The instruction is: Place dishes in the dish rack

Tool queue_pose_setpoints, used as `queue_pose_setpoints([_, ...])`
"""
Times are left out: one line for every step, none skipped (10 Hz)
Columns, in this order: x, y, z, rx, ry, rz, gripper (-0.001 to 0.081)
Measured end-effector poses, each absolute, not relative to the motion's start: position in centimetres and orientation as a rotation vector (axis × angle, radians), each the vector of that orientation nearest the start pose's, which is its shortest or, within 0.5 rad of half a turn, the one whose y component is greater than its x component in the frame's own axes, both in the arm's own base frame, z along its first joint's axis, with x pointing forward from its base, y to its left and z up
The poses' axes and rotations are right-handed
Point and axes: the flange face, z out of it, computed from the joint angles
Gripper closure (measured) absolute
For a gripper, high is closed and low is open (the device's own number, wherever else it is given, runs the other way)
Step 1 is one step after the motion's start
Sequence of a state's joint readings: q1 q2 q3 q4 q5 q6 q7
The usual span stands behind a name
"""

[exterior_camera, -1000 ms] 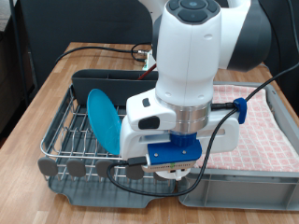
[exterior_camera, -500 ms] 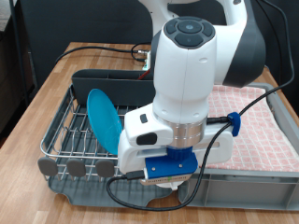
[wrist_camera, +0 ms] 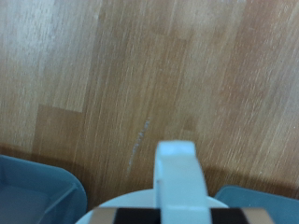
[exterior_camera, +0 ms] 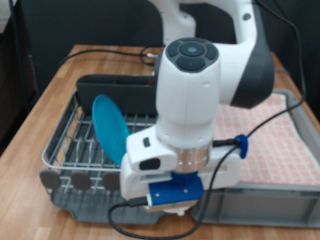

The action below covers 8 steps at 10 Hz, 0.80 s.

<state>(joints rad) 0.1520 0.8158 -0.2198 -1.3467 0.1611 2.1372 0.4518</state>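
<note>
Dish rack (exterior_camera: 75, 150): silver wire grid on a dark tray, at the exterior view's left, on the wooden table (exterior_camera: 25, 120). Dark cutlery holder (exterior_camera: 115, 88) sits along its far side, round grey discs (exterior_camera: 72, 181) along the near edge.

Arm body fills the centre of the exterior view, so the gripper itself is hidden there; its blue mount sits low, over the dish rack's near right corner. Pink checked cloth (exterior_camera: 275, 145) lines the grey bin.

Light-blue plate (exterior_camera: 111, 128) stands on edge in the rack, leaning in the wires; judged already placed, upright so it drains.

Wrist view: gripper (wrist_camera: 179, 191) over bare wood, white mug handle visible between the fingers, blurred. It's clenched, carrying the mug. Spoon not visible.
</note>
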Motion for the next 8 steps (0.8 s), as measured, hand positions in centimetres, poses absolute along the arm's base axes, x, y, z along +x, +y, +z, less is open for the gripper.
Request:
queue_pose_setpoints([73.80, -0.78, 24.26, -3.049, 0.842, 0.004, 0.0735])
queue_pose_setpoints([73.80, -0.80, 24.16, -3.045, 0.834, 0.007, 0.0735])
queue_pose_setpoints([73.81, -0.86, 24.09, -3.041, 0.827, 0.009, 0.0735])
queue_pose_setpoints([73.79, -0.92, 24.00, -3.039, 0.822, 0.013, 0.0735])
queue_pose_setpoints([73.78, -0.99, 23.95, -3.039, 0.817, 0.014, 0.0548])
queue_pose_setpoints([73.78, -1.08, 23.93, -3.040, 0.812, 0.015, 0.0548])
queue_pose_setpoints([73.78, -1.17, 23.93, -3.040, 0.810, 0.015, 0.0384])
queue_pose_setpoints([73.83, -1.21, 24.01, -3.041, 0.802, 0.013, 0.0384])
